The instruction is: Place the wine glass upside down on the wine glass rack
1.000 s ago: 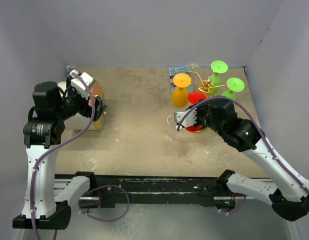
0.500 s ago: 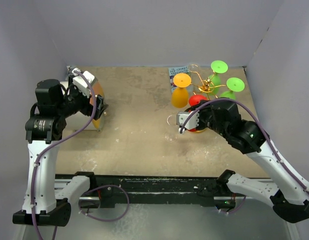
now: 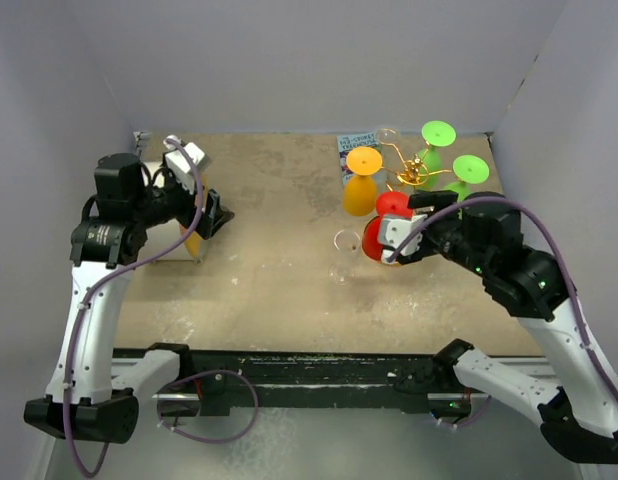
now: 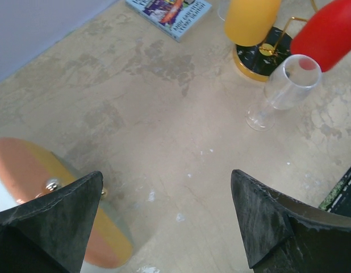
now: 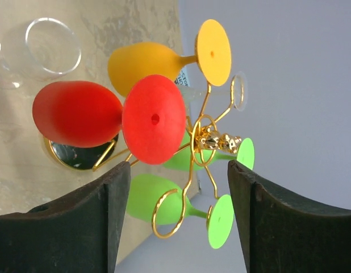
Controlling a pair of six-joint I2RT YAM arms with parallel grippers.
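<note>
The wine glass rack (image 3: 409, 172) is a gold wire tree on a round black base (image 4: 260, 54), at the back right. A red wine glass (image 3: 377, 236) hangs upside down on it, tilted, with its foot (image 5: 154, 119) up at a ring arm. A clear wine glass (image 3: 344, 245) stands upright on the table just left of the rack; it also shows in the left wrist view (image 4: 286, 85). My right gripper (image 3: 397, 232) is open and empty, just right of the red glass and facing the rack (image 5: 207, 139). My left gripper (image 3: 214, 213) is open and empty, far left.
An orange glass (image 3: 361, 185) and two green glasses (image 3: 439, 135) also hang on the rack. A book (image 3: 356, 145) lies at the back wall. A rounded white bin with an orange, knobbed end is beside my left gripper. Walls close in the back and sides.
My right gripper has opened and risen a little at the red glass, which stays hanging on the rack. My left gripper has swung a little to the right.
</note>
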